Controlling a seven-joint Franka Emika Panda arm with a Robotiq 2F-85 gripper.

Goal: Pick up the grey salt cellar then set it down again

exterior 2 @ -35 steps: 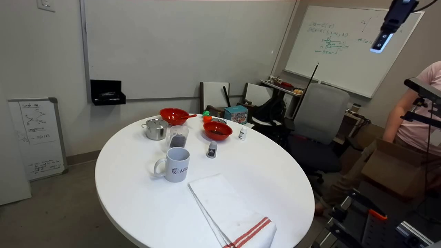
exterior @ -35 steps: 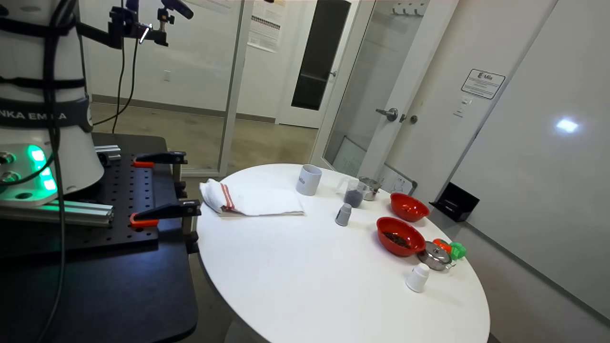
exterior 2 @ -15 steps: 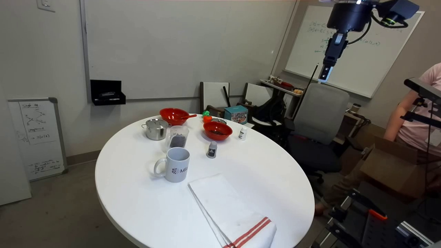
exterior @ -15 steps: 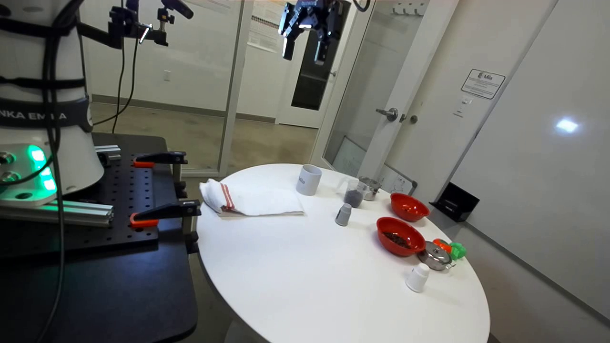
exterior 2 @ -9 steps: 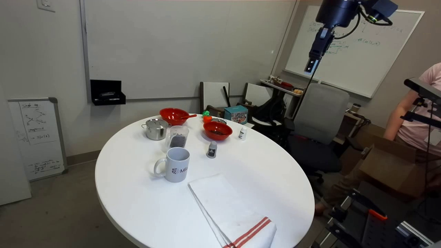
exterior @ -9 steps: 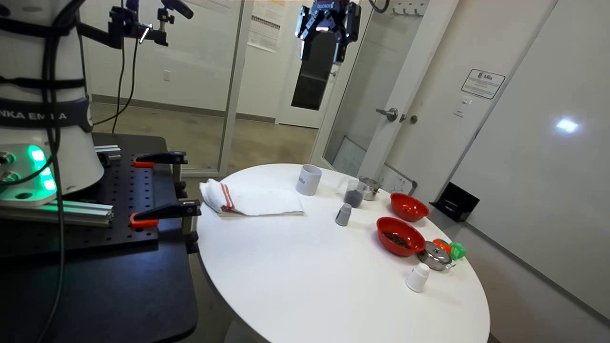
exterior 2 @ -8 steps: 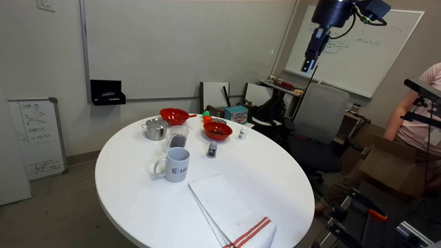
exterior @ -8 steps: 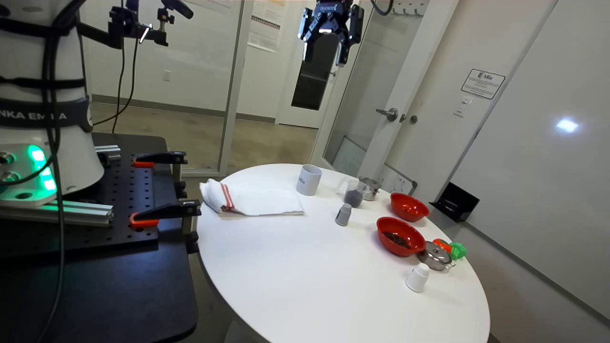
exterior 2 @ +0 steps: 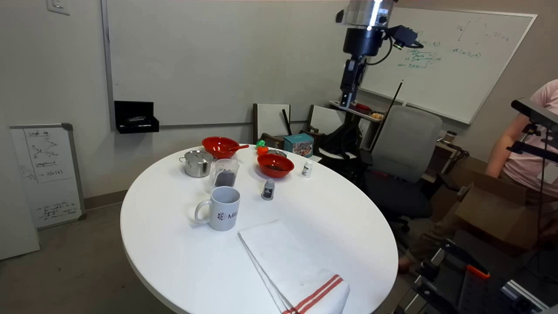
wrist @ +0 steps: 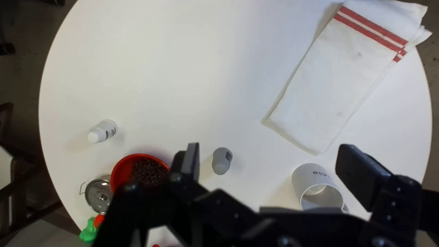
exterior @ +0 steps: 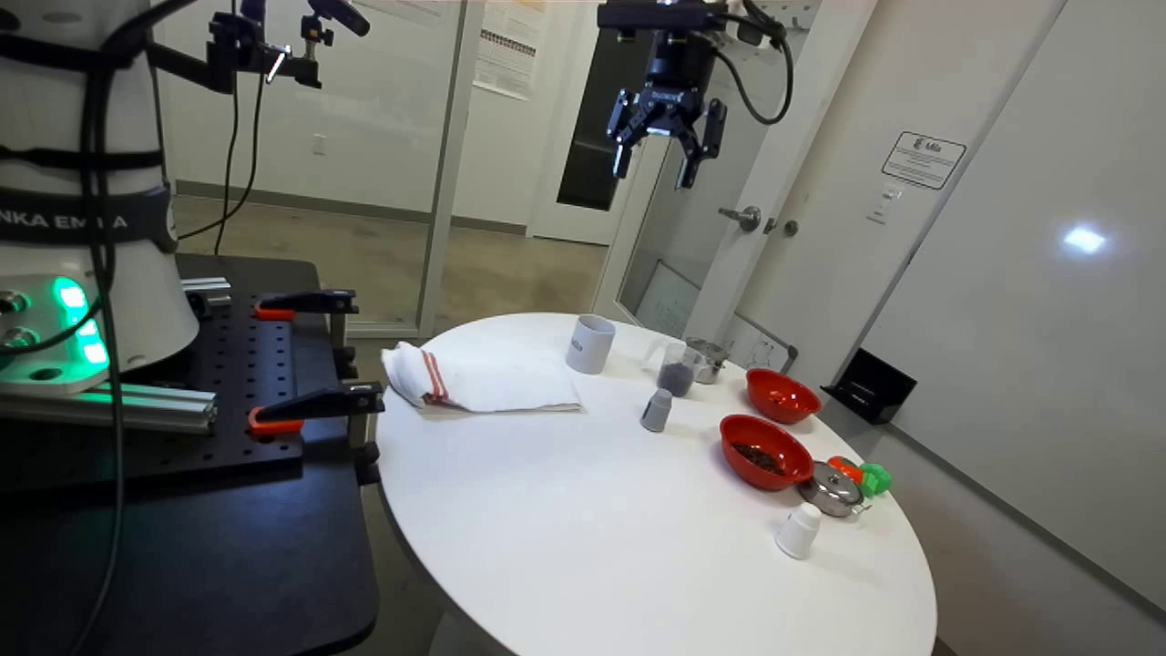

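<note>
A robot hand (exterior: 653, 170), parted wide and holding nothing, points down high above a round white counter (exterior: 583, 528), likely spread to straddle the grey salt cellar (exterior: 656, 411). The cellar stands upright, well in from the counter's rim. A clear cup (exterior 2: 228, 165) and a red bowl (exterior 2: 279, 160) near it may hem it in; on its side away from the clear cup, the counter stretches wide, probably easier room.

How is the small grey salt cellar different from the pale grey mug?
The small grey tapered salt cellar is shorter and narrower than the pale grey cylindrical mug. The mug has a handle; the salt cellar has none. The mug's mouth is wide open; the salt cellar's top is narrow. Both stand upright on the round white table.
</note>
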